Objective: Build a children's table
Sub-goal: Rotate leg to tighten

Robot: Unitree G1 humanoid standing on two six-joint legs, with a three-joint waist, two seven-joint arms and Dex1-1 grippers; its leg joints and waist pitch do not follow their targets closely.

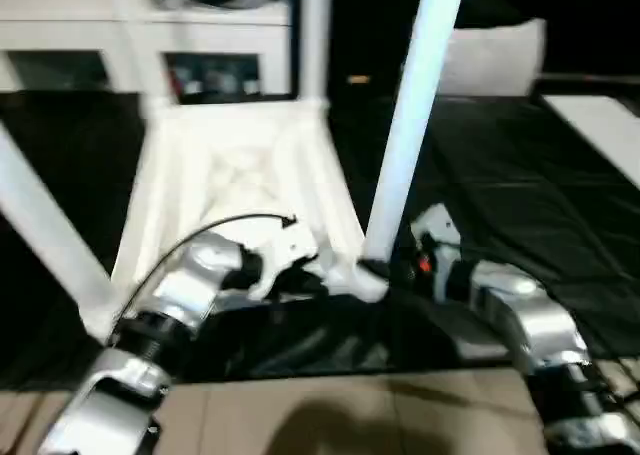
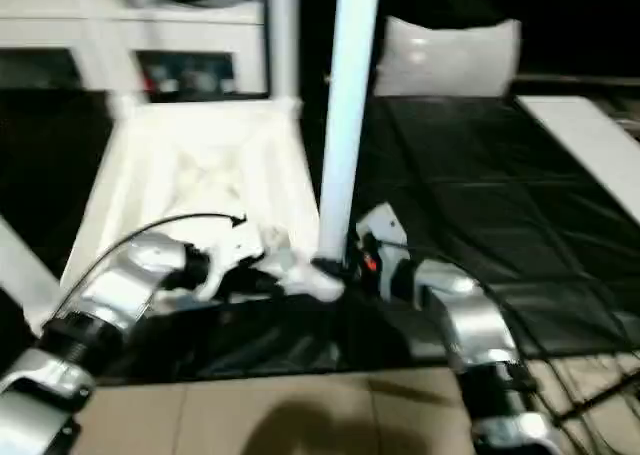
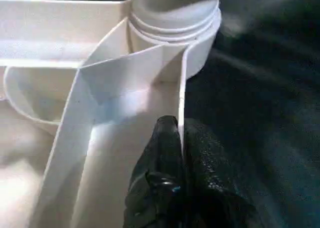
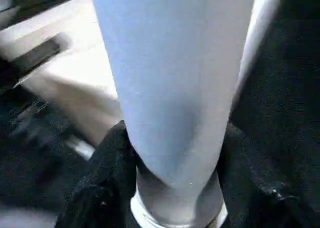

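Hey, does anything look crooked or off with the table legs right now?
The near-right leg leans to the right instead of standing straight in its corner socket. The right tool is clamped around its base.

Smooth white plastic tabletop (image 1: 240, 175), ribbed underside, satin white tube leg (image 1: 415, 105), creased matt black cloth (image 1: 520, 195), brushed silver metal forearms (image 1: 530, 320)

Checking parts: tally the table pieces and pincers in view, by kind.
Table top: 1
Legs: 3 (near-right leg, far-right leg, left leg)
Pincers: 2 (left pincer, right pincer)
Total: 6
Possible fourth leg, far left, too blurred to count.
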